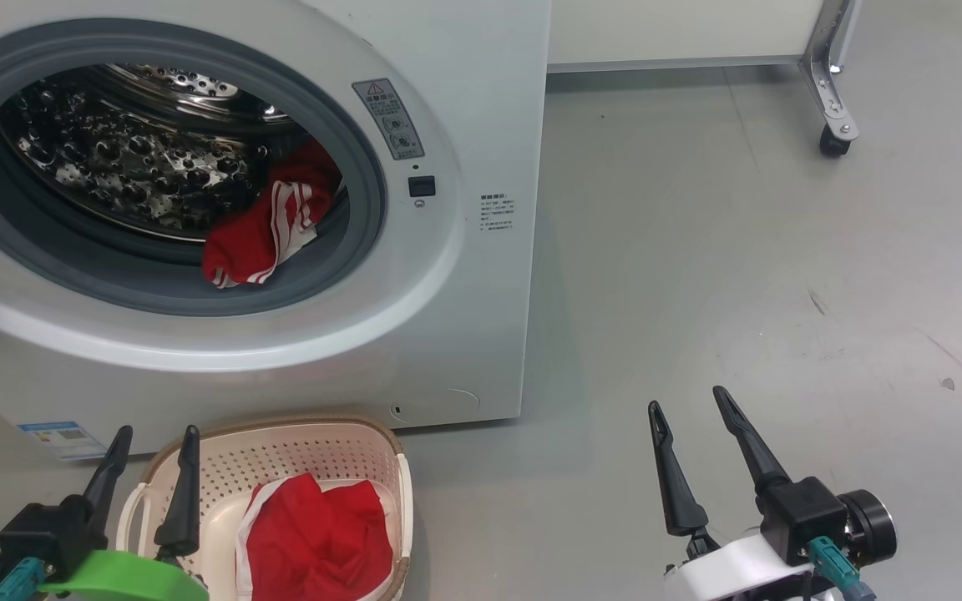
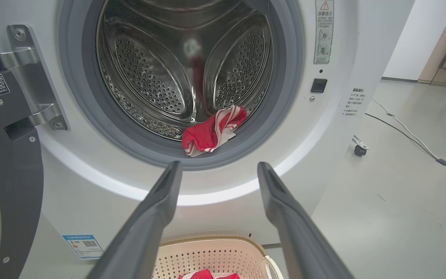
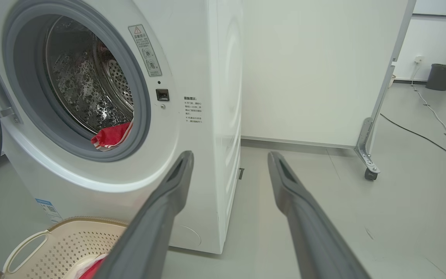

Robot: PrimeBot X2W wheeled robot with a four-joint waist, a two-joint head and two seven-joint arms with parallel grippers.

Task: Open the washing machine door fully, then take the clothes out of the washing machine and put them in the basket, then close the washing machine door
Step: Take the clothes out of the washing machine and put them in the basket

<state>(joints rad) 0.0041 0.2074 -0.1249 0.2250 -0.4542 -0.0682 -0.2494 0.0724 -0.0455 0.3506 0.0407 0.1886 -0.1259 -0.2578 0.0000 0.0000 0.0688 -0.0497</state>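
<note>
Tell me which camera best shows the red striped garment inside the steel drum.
Left wrist view: the red striped garment lies head-on, whole. Head view shows it obliquely; right wrist view, partly behind the grey gasket.

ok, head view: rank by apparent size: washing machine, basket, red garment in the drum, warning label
1. washing machine
2. basket
3. red garment in the drum
4. warning label
Basket is nearer the camera.
</note>
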